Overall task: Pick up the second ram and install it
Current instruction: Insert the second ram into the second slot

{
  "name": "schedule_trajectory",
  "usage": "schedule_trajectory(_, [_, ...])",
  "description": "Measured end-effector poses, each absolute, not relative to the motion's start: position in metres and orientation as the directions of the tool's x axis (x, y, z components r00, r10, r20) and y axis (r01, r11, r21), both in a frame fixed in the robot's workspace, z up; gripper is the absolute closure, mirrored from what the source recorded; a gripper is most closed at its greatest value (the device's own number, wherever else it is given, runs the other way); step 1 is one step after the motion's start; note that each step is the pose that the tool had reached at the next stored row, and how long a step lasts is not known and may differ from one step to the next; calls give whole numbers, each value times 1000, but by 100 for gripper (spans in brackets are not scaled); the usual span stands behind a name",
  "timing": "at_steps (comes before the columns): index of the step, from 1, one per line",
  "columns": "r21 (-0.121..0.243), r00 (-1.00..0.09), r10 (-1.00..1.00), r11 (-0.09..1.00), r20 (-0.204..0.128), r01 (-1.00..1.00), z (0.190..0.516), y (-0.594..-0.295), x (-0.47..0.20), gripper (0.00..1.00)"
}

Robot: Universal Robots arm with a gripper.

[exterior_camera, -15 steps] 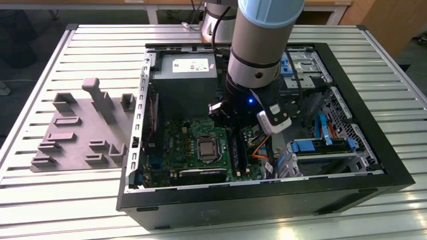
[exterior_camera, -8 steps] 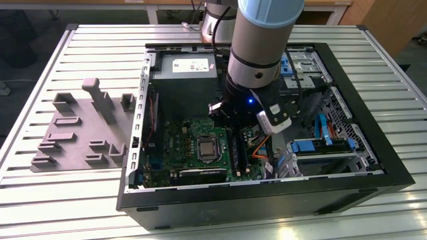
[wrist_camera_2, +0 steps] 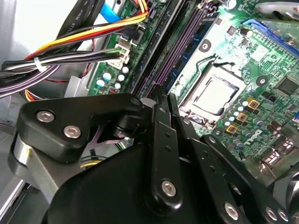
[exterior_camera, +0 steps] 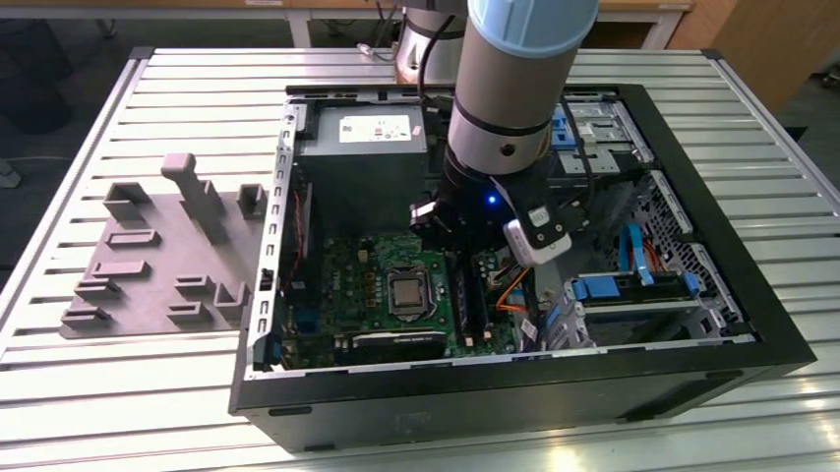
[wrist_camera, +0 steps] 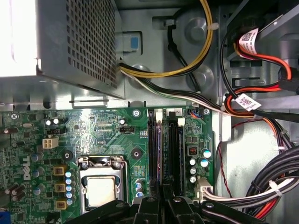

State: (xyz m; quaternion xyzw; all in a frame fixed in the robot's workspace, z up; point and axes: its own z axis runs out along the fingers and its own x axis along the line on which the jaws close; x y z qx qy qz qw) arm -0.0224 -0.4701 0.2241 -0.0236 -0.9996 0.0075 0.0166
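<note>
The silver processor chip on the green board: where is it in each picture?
Exterior view: the processor chip sits mid-board, just to the exterior view's left of the arm.
Second wrist view: in its metal frame, alongside the slots.
First wrist view: framed, beside the slots.
Shared landmark: the long black memory slots.

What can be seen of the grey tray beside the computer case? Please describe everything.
The grey tray looks like matt moulded plastic: a flat slab with raised blocks of several heights, the tallest standing upright near its far edge. It lies flat on the slatted metal table, close beside the open computer case, on the exterior view's left.
</note>
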Motion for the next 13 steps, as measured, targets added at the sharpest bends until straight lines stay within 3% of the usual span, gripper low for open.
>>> schedule_trajectory(13, [-32,-998,48,998,33,47,223,-470,-22,86])
